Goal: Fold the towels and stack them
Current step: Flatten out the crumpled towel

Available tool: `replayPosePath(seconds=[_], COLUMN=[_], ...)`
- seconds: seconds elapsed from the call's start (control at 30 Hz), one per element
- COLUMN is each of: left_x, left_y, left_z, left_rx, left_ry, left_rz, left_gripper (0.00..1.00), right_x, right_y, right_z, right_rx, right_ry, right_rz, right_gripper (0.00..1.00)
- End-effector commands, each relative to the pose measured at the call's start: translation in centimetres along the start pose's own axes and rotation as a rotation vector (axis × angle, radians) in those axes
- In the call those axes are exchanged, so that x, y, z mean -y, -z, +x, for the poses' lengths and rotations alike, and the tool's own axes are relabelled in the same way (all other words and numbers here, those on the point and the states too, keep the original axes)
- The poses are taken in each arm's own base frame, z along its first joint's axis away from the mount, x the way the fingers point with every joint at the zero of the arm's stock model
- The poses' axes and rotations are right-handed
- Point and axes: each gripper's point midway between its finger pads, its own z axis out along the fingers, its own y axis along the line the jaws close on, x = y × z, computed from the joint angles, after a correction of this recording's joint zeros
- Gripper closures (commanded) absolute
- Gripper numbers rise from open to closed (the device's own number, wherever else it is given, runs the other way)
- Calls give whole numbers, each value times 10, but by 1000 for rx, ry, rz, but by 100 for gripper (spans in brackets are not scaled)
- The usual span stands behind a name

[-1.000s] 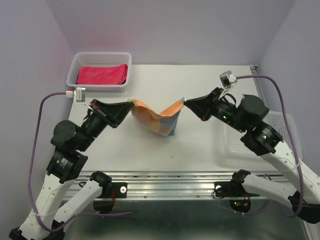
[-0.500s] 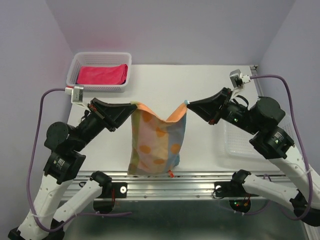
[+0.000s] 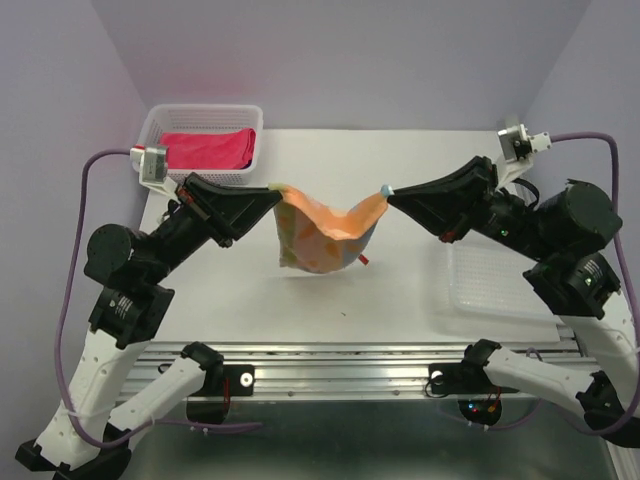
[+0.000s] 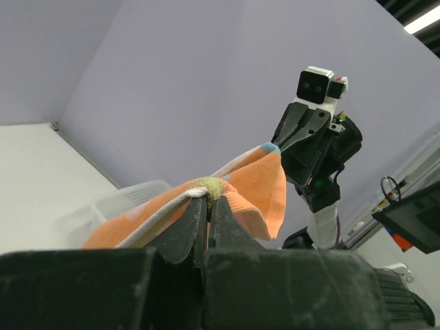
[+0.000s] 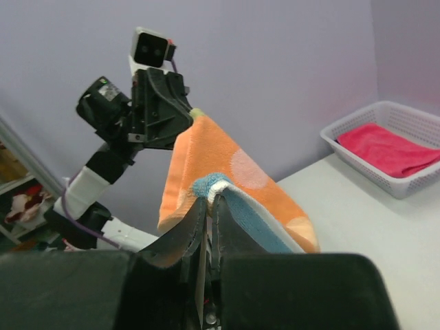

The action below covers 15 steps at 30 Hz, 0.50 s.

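Note:
A patterned orange, light blue and white towel (image 3: 328, 232) hangs in the air between my two grippers, sagging in the middle above the table. My left gripper (image 3: 274, 190) is shut on its left corner; in the left wrist view the pinched corner (image 4: 208, 188) sits between the closed jaws of that gripper (image 4: 208, 203). My right gripper (image 3: 388, 192) is shut on the opposite corner, whose blue and white edge (image 5: 216, 187) shows in its own view just above the right gripper (image 5: 210, 203). A pink-red towel (image 3: 205, 149) lies folded in the back-left basket.
A white mesh basket (image 3: 153, 125) stands at the table's back left corner. A second, shallow white basket (image 3: 495, 285) lies at the right under my right arm. The white table (image 3: 400, 270) runs below the hanging cloth, with a metal rail along its near edge.
Both grippers have risen and spread apart. The towel hung long towards the near edge half a second ago; now it is swung up into a shorter, bunched sag farther back.

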Motion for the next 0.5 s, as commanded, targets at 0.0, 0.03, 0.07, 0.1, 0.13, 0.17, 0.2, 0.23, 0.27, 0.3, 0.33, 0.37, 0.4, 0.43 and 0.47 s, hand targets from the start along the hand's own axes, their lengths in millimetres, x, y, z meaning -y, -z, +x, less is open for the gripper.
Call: replayPosePath(seconds=[0.0, 0.03, 0.07, 0.1, 0.13, 0.17, 0.2, 0.23, 0.27, 0.3, 0.33, 0.37, 0.4, 0.43, 0.47], left_x=[57, 63, 66, 68, 74, 75, 74, 72, 66, 65, 57, 53, 46, 42, 36], left_y=[18, 24, 27, 29, 34, 35, 34, 32, 26, 26, 19, 16, 10, 7, 4], left_z=[-14, -15, -16, -16, -17, -17, -17, -15, -13, -11, -8, -8, -6, -7, -9], left_rx=[28, 33, 40, 44, 49, 50, 45, 38, 24, 18, 1, 0, -8, -3, 12], left_ry=[-26, -23, -29, -30, -36, -38, -35, -34, -28, -30, -26, -36, -38, -46, -54], left_rz=[193, 206, 212, 216, 230, 233, 233, 230, 219, 218, 205, 197, 181, 171, 147], left_gripper=[100, 100, 100, 100, 100, 100, 100, 100, 100, 100, 100, 100, 100, 100, 100], right_x=[-50, -58, -61, -66, -72, -73, -70, -69, -68, -66, -62, -59, -54, -45, -32], right_y=[24, 27, 29, 31, 35, 36, 35, 34, 34, 33, 28, 26, 23, 20, 13], right_z=[-29, -27, -23, -22, -23, -24, -27, -26, -28, -28, -26, -26, -27, -34, -29], right_rx=[48, 35, 19, 17, 21, 26, 38, 37, 40, 39, 33, 36, 38, 68, 56], right_ry=[-1, -8, -32, -38, -44, -42, -39, -38, -31, -30, -24, -15, -7, 6, 24], right_rz=[-157, -196, -217, -242, -271, -270, -252, -243, -236, -231, -222, -208, -186, -132, -91], right_gripper=[99, 99, 99, 99, 99, 99, 99, 99, 99, 99, 99, 99, 99, 99, 99])
